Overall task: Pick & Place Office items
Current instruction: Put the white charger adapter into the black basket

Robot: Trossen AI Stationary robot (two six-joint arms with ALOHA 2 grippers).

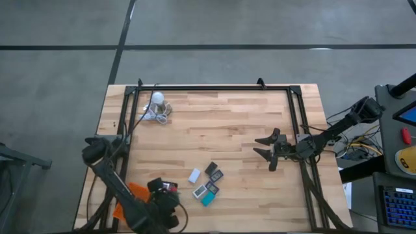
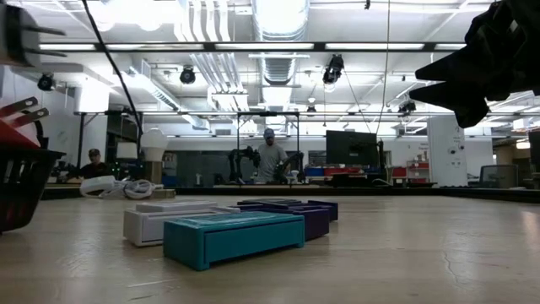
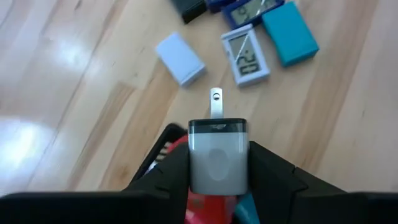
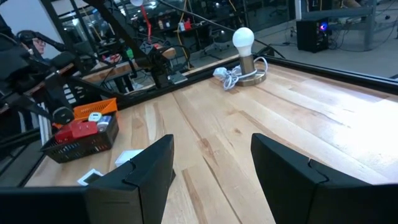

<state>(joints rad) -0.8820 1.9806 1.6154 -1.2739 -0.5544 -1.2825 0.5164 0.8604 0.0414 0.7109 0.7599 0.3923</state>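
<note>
While the left gripper [image 3: 217,163] is hanging over the near left part of the table [image 1: 240,117], its jaws are clamping a white plug adapter [image 3: 217,155], one on each side, with a metal prong sticking out ahead of the fingertips. Directly below those jaws, a black tray [image 4: 81,144] is holding a red piece [image 4: 76,130], and an orange tray [image 1: 133,193] is lying beside it. Just ahead of the left jaws, the other office items [image 1: 207,182] are sitting clustered on the wood: a white block [image 3: 180,58], a small display piece [image 3: 246,55] and a teal block [image 3: 290,33]. The right gripper [image 1: 268,149] is hovering well apart from the cluster, jaws standing apart and holding nothing, with a white bulb [image 4: 243,38] and its cord far ahead of them.
</note>
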